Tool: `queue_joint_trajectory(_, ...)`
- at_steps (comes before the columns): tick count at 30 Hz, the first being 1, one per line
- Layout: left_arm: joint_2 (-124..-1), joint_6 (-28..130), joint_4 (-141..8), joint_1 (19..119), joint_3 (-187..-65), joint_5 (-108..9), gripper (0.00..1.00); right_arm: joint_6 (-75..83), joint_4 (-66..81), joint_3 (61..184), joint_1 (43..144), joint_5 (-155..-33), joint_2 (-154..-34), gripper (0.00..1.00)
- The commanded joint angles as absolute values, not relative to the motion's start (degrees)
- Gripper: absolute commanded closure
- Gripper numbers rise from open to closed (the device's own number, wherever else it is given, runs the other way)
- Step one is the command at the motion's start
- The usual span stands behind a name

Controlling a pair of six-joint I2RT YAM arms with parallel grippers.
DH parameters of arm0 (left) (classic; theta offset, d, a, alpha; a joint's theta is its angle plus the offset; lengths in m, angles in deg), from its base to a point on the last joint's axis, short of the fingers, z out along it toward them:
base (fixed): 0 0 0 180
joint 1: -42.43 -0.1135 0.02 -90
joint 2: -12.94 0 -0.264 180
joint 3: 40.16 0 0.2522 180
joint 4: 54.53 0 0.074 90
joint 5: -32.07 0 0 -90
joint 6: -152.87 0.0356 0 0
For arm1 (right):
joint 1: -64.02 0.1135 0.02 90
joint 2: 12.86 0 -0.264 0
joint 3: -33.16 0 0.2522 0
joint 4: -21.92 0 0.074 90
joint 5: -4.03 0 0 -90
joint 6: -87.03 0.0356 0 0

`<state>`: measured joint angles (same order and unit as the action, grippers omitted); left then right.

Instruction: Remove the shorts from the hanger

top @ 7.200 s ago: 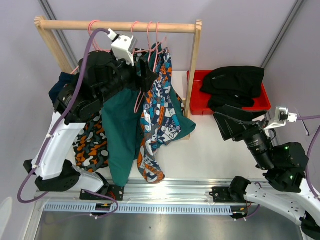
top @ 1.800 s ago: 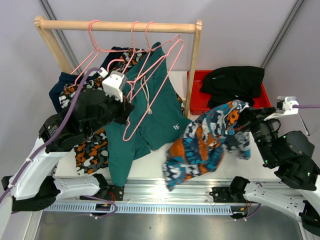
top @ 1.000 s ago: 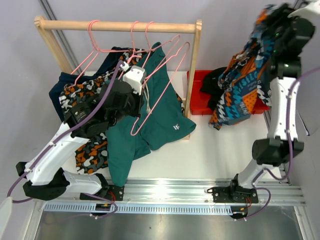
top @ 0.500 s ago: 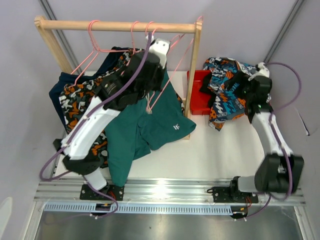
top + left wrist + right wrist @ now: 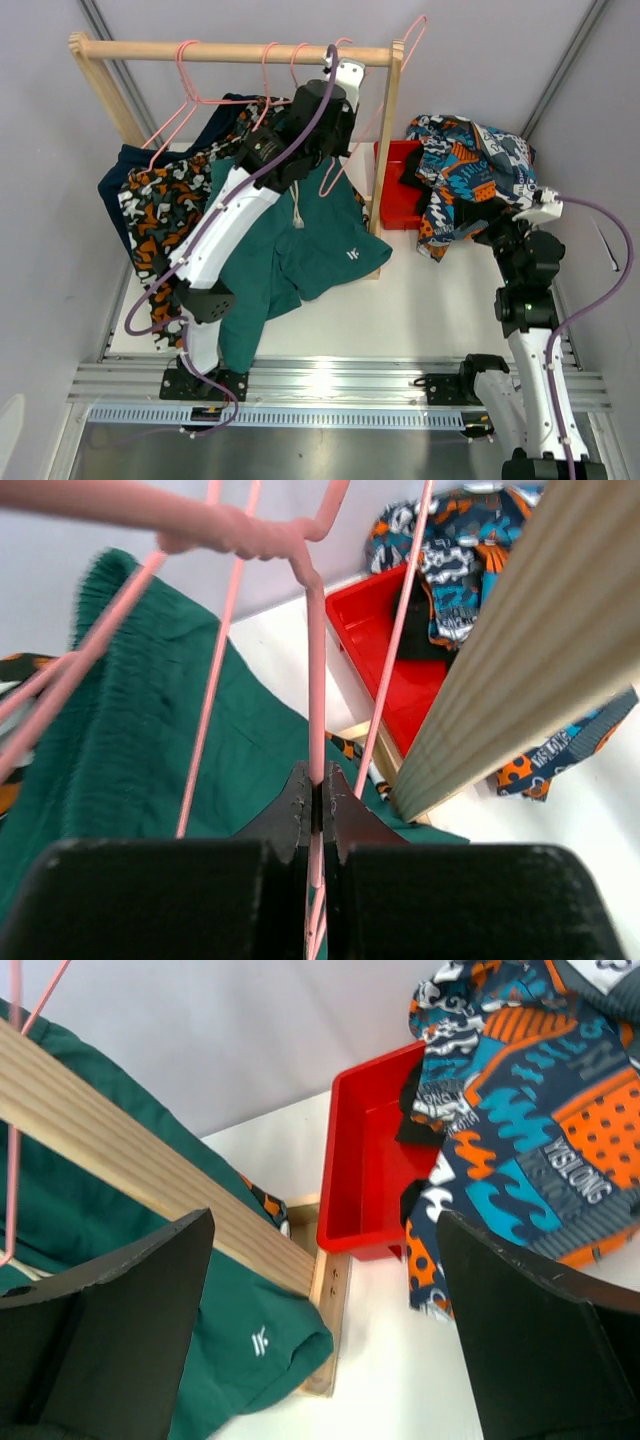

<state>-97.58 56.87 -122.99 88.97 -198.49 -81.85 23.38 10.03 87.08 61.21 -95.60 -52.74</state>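
L gripper (image 5: pixel 316 790) pinches pink hanger (image 5: pixel 315 680) wire tight; R gripper (image 5: pixel 322 1222) gapes wide, empty. We risk snagging hanger on wooden post (image 5: pixel 510 650), tipping rack.

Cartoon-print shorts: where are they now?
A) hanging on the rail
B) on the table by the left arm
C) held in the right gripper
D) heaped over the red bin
D: the cartoon-print shorts lie heaped over the red bin; the right gripper is open and empty.
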Motion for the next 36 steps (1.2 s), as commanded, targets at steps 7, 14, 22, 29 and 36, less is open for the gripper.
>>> queue_joint_trajectory(7, -96.67, 53.64, -121.47, 87.07, -193.94, -75.77, 0.95, 25.77, 3.51, 82.7, 61.56, -95.99, -42.66, 0.0)
queue_joint_trajectory(14, -87.36, 53.99, -122.69, 88.57, -187.25, -72.61, 0.32, 27.01, 1.05, 84.27, 61.65, -96.96, -41.42, 0.0)
queue_joint_trajectory(22, -58.93, 50.74, -114.62, 88.92, -165.3, -66.02, 0.07, 26.83, -5.28, 88.14, 61.73, -98.1, -38.18, 0.0)
queue_joint_trajectory(29, -49.81, 53.02, -116.71, 88.48, -161.4, -73.65, 0.04, 28.76, -9.41, 87.97, 61.73, -99.07, -33.69, 0.0)
queue_joint_trajectory(36, -52.71, 55.92, -116.02, 83.22, -164.91, -75.25, 0.01, 28.15, -15.2, 89.81, 61.73, -98.37, -29.65, 0.0)
